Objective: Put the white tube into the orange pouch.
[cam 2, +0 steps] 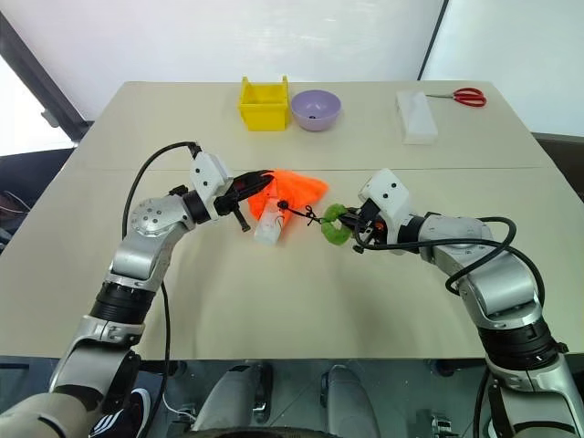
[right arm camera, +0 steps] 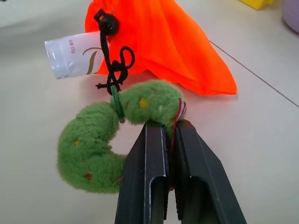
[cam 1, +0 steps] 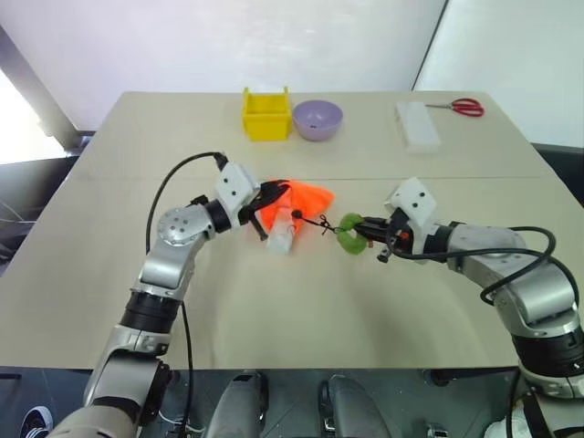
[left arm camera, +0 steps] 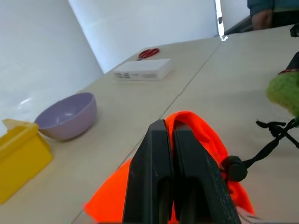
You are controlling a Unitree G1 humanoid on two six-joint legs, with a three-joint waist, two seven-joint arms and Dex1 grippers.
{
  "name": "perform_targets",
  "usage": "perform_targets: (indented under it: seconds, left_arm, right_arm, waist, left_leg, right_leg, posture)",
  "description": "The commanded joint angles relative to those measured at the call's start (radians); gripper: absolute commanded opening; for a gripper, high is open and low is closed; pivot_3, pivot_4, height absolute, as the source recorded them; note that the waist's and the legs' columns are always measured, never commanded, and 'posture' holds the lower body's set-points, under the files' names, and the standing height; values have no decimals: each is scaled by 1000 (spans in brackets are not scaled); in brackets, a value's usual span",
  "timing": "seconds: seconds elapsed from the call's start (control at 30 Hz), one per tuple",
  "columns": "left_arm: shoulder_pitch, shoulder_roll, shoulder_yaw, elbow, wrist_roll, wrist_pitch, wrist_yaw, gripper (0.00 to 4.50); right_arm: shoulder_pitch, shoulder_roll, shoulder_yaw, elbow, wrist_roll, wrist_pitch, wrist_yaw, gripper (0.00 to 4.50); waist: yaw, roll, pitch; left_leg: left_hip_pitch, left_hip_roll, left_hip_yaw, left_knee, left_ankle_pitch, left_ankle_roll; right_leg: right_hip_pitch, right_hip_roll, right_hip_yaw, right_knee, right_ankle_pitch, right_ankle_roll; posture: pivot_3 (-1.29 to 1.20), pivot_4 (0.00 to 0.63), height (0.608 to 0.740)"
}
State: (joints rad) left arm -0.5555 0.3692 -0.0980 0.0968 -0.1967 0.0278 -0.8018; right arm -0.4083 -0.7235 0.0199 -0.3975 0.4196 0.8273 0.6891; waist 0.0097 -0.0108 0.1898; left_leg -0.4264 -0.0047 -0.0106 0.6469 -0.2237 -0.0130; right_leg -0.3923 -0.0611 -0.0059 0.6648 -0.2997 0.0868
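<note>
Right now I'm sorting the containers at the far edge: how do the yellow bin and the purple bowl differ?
The yellow bin is square-cornered with straight walls; the purple bowl is round with curved sides. The bin stands taller than the bowl and sits to its left. Both are open-topped and stand upright, side by side.

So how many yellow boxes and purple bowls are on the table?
2: one yellow box at the table's far edge, and one purple bowl right beside it, on the side nearer the scissors. Nothing else there is yellow or purple.
</note>
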Motion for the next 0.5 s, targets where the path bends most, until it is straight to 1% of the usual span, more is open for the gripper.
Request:
perform_targets:
  seconds: [0.03,0.13,0.2,0.33,0.47,0.5]
  left_arm:
    - [76,45,-24,-61,-1,-67,-78,23]
    - [128,96,-20,-71,12,-148,-122,23]
    - [136,105,-2,-63,14,-176,-107,23]
    - [158,130,3,-59,14,-203,-116,23]
    - [185,140,-21,-42,18,-205,-136,23]
    - [182,133,-21,-37,-1,-170,-141,23]
  right_arm:
    - [-17,3,-56,-12,21,-8,-5,0]
    - [-20,-10,-73,-7,25,-9,-1,0]
    - [-20,-16,-83,-7,30,-7,3,0]
    - [-17,-18,-83,-6,28,-11,7,0]
    - [-20,-7,-76,-10,31,-10,5,0]
    - [-21,-4,-73,-9,29,-11,3,0]
  waist:
    - [-3,0,0]
    - [-3,0,0]
    - [0,0,0]
    - [2,0,0]
    - [-1,0,0]
    - [0,0,0]
  left_leg:
    - [0,0,0,0,0,0]
    - [0,0,0,-1,0,0]
    - [0,1,0,0,0,0]
    - [0,1,1,0,0,0]
    - [0,1,2,-1,0,0]
    - [0,1,2,-1,0,0]
  right_leg:
    - [0,0,0,0,0,0]
    - [-1,0,1,0,0,0]
    - [-1,0,1,0,0,-1]
    - [0,-1,1,-2,-1,-6]
    - [-1,-2,2,-2,0,-5]
    - [-2,-2,2,-2,1,-3]
  posture:
    - [0,150,740]
    - [0,150,740]
    - [0,150,740]
    - [0,150,740]
    - [0,150,740]
    - [0,150,740]
